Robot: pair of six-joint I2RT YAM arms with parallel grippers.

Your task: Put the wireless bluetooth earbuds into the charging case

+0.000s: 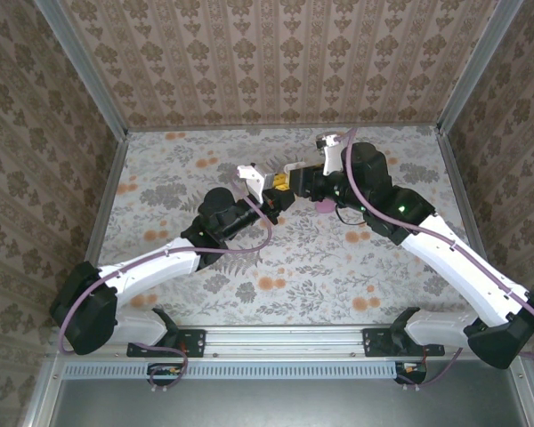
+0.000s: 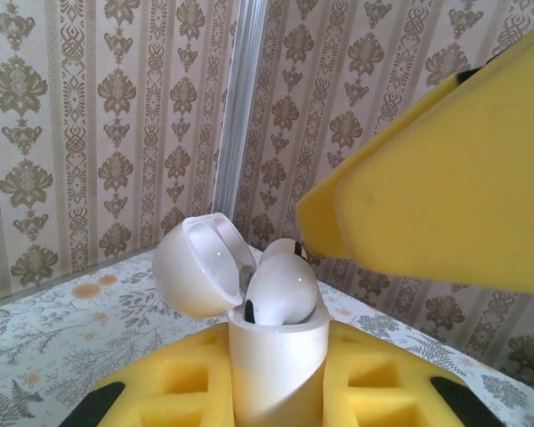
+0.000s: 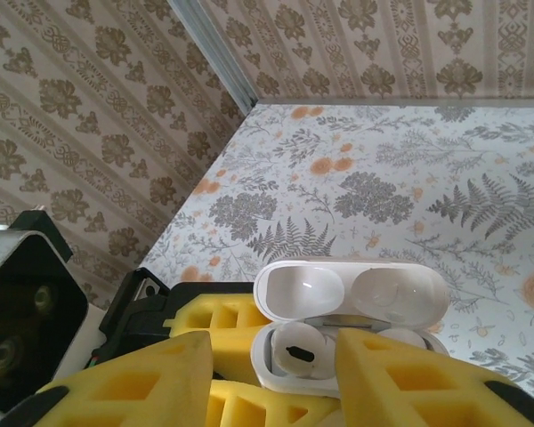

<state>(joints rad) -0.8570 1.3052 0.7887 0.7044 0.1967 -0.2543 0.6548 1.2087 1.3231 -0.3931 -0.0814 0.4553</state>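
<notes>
A table covered in pale floral cloth [image 1: 205, 267] sits boxed in by walls of tan damask wallpaper [image 1: 276, 62]. Two white and black robot arms reach from the near edge and meet around the middle of the table, the left arm [image 1: 151, 267] angling in from the near left and the right arm [image 1: 454, 258] from the near right. The left gripper [image 2: 276, 396] is closed tight, its yellow foam pads [image 2: 160, 382] pressing both sides of a white charging case [image 2: 276, 365], which it holds upright above the cloth with the rounded lid [image 2: 200, 267] swung open. The right gripper [image 3: 276, 391] hangs just above the case, its own yellow pads parted with a clear gap and nothing between them; the open case shows through that gap. A glossy white earbud [image 2: 280, 286] sits in the mouth of the case, its top standing above the rim, with one right pad's tip [image 2: 320, 222] just beside it; whether they touch cannot be told.
</notes>
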